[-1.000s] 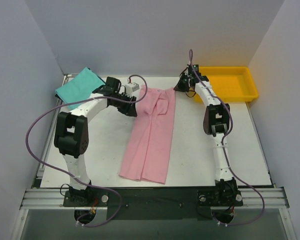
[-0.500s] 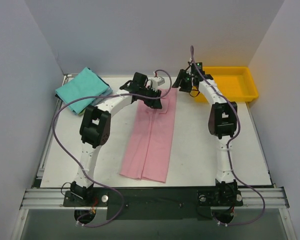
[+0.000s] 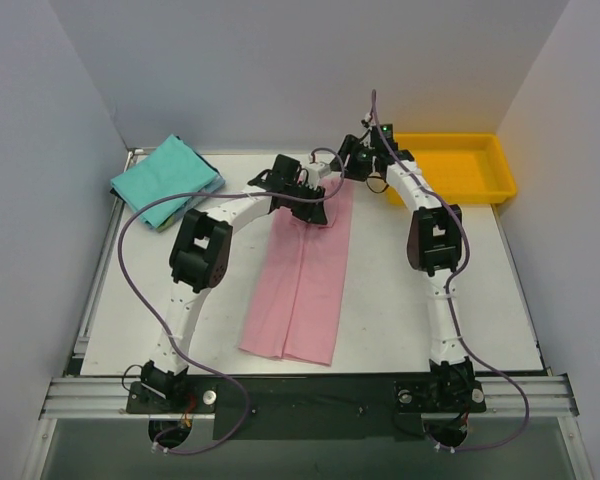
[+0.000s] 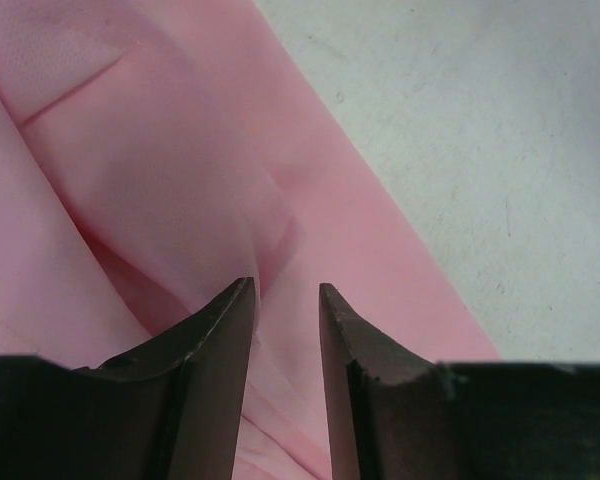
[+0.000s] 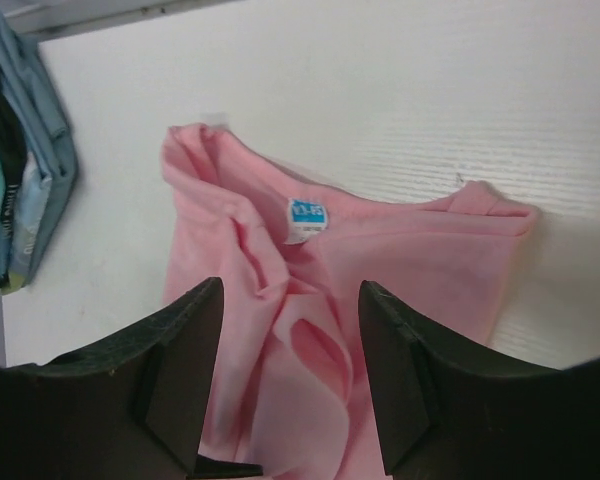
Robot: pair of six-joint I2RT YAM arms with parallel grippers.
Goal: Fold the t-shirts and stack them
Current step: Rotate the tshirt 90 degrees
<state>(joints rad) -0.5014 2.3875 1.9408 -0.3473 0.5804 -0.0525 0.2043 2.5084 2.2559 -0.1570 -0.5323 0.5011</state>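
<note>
The light pink t-shirt [image 3: 300, 290] lies on the table as a long strip folded lengthwise, its collar end at the back. My left gripper [image 3: 317, 210] hovers low over that end. In the left wrist view the left gripper [image 4: 285, 290] is open by a narrow gap above a raised fold of pink cloth [image 4: 180, 150]. My right gripper [image 3: 346, 170] is at the shirt's back right corner. The right wrist view shows it [image 5: 290, 290] wide open over the rumpled collar [image 5: 400, 250] and its blue label [image 5: 306, 218], holding nothing. The folded teal-green t-shirt [image 3: 165, 180] lies at the back left, over a blue edge [image 5: 42, 120].
A yellow tray [image 3: 490, 185] stands at the back right, just behind the right arm. Grey walls close in the table [image 3: 410, 300] on three sides. The left arm arches across the table's left half towards the shirt.
The left arm swung right from near the teal stack to the pink shirt's collar end. The right gripper opened and let go of the pink shirt, whose top now lies narrower.
</note>
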